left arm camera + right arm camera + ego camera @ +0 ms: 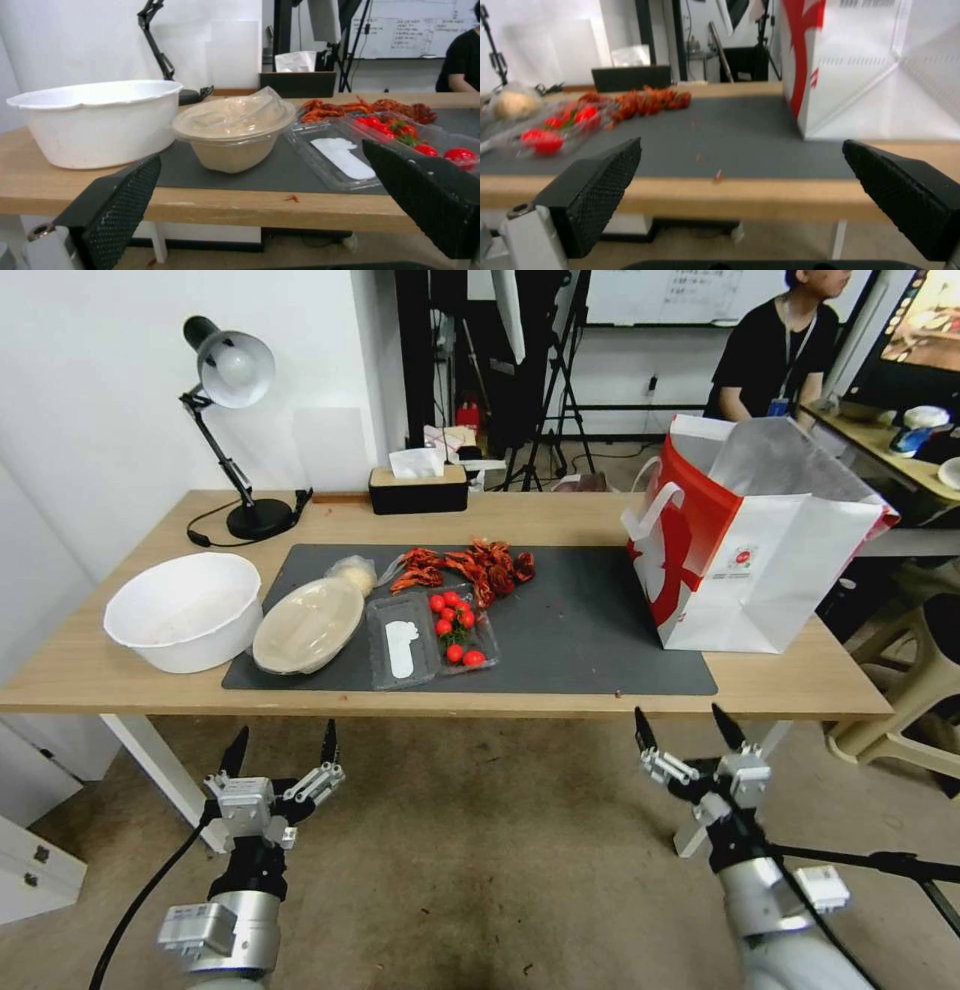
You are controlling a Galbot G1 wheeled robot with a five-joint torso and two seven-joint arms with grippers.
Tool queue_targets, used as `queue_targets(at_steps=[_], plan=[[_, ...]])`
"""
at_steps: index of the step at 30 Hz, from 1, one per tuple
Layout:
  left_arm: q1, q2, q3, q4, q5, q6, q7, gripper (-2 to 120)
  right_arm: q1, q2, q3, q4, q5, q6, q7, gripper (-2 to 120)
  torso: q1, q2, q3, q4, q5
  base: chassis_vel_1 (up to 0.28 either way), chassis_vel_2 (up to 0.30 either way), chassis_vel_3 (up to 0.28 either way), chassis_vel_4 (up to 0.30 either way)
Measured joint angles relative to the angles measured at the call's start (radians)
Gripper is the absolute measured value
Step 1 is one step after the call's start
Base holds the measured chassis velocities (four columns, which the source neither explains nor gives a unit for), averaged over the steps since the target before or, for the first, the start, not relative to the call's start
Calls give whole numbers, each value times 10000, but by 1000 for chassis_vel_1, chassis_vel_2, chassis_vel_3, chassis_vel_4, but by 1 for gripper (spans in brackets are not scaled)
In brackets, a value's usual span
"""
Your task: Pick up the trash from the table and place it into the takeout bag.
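Observation:
A beige oval lidded container [307, 625] [234, 131] sits on the left part of the dark grey mat [580, 620] on the light-wood table [560, 695]. Just behind it lies a small pale plastic-wrapped wad [353, 571] [512, 105]. A heap of red shellfish scraps [465, 565] [645, 100] lies mid-mat. The white and red takeout bag [745, 540] [870, 67] stands upright at the mat's right end. My left gripper [281, 747] [260, 195] is held open in front of the table's front edge, facing the container. The right gripper [688, 728] [740, 195] is open too, low before the bag.
A big white bowl [185, 610] [100, 120] stands left of the container. An open clear clamshell of cherry tomatoes [430, 638] [400, 138] lies right of it. A desk lamp [235, 420] and tissue box [418, 485] stand at the back edge. A stool [910, 690] is on the right.

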State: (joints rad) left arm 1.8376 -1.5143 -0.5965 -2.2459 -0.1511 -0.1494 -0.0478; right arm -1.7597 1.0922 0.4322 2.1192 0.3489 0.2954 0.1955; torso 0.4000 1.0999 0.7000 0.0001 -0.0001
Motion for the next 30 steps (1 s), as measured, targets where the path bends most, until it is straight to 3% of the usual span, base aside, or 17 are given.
queue_targets(at_steps=[5, 8, 9, 11, 17, 28, 30], plan=[[-330, 126, 90, 23, -728, 264, -583, 100, -151, 108, -300, -62, -251, 39, -25, 100, 0, 0, 0, -1, 0, 0, 0, 0, 0], [-719, 492, 117, 98, -2325, 386, -868, 100, -145, 151, -460, -16, -343, -35, -14, 100, 0, 0, 1, 1, 2, 0, 0, 0, 0], [-719, 492, 117, 98, -2325, 386, -868, 100, -145, 151, -460, -16, -343, -35, -14, 100, 0, 0, 1, 1, 2, 0, 0, 0, 0], [-1032, 838, 123, 278, -3603, 267, -897, 100, -140, 157, -483, 23, -362, -82, -8, 100, 0, 0, 0, -1, -1, 0, 0, 0, 0], [-1167, 993, 117, 366, -4108, 247, -928, 100, -145, 157, -483, 32, -380, -93, -7, 100, 0, 0, 0, -1, 0, 0, 0, 0, 0], [-1763, 1674, 83, 677, -6349, 282, -1064, 100, -263, 148, -452, 158, -441, -110, 3, 100, 0, 0, 1, -1, 0, 0, 0, 0, 0], [-1763, 1674, 83, 677, -6349, 282, -1064, 100, -263, 148, -452, 158, -441, -110, 3, 100, 0, 0, 1, -1, 0, 0, 0, 0, 0]])
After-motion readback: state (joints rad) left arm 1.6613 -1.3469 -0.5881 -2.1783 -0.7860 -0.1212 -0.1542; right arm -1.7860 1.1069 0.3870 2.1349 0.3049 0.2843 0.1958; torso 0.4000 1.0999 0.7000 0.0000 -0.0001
